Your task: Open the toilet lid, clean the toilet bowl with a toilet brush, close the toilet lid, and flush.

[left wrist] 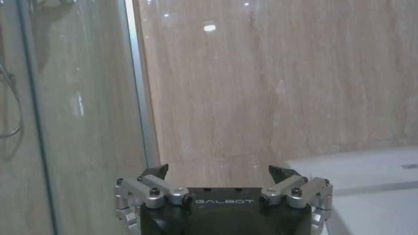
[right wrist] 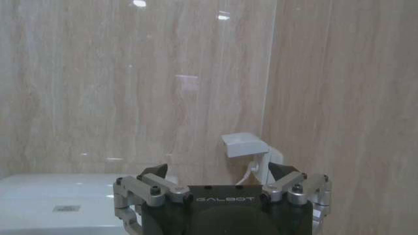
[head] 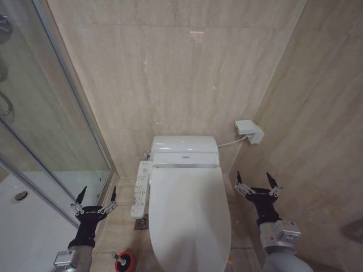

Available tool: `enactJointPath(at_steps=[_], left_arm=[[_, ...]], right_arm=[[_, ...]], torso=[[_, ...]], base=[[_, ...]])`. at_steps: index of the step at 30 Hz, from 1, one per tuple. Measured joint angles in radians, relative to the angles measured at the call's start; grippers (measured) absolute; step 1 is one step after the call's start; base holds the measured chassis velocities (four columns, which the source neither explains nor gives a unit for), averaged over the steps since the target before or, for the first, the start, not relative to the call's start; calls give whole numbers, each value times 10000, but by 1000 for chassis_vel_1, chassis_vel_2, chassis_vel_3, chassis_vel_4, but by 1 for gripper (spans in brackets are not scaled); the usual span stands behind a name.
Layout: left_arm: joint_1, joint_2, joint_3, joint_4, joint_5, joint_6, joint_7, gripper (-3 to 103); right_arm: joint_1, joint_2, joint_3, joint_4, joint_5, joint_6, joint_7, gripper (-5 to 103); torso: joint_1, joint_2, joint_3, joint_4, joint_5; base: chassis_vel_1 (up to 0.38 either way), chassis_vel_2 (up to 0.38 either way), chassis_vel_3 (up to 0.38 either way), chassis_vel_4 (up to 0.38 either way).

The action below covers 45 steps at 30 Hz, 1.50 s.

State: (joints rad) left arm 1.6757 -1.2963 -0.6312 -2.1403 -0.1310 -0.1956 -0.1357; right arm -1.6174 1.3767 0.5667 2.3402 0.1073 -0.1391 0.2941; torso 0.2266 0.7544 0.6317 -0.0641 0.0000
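From the head camera, the toilet lid [head: 190,218] lies shut over the toilet bowl [head: 148,238], with the long white button panel [head: 141,189] along the bowl's left side. The left gripper [head: 97,194] hangs in the air left of the panel, near the glass shower screen [head: 39,136], fingers spread wide and holding nothing. The right gripper [head: 257,180] hovers right of the lid, beside the beige wall, equally wide and empty. At the bottom edge, on the floor left of the bowl, stands the round red cup holder [head: 124,261] with what looks like the toilet brush [head: 117,256] in it — only its top shows. A white wall box [head: 249,131] with a cable sits right of the tank.

The left wrist camera adds the left gripper [left wrist: 222,171] close up, tips well apart, facing the tiled wall beside the shower screen's metal frame [left wrist: 142,93]; a corner of the white toilet tank [left wrist: 365,171] shows.

The right wrist camera shows the right gripper [right wrist: 219,170] just as open — beyond it the wall box [right wrist: 245,145] and its cable, and the tank top [right wrist: 58,196].
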Motion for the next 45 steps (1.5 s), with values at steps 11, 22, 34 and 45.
enactJointPath(at_steps=[11,22,34,45], left_arm=[[-50,-43,31,20,12,-14,50,100],[-158,-36,34,112,20,-39,97,100],[-236,-43,42,223,26,-57,127,100],[-424,15,1,334,-5,-20,128,100]], right_arm=[[-4,0,0,0,0,0,0,100],[3,0,0,-1,0,0,0,100],[-3,0,0,0,0,0,0,100],[-1,0,0,-1,0,0,0,100]], torso=[[-10,2,-4,0,-1],[6,-3,2,-1,0],[-9,2,-3,-1,0],[-4,0,-2,0,0]], base=[[-14,15,18,-12],[-101,70,104,-78],[-16,18,13,-13],[-31,34,33,-25]])
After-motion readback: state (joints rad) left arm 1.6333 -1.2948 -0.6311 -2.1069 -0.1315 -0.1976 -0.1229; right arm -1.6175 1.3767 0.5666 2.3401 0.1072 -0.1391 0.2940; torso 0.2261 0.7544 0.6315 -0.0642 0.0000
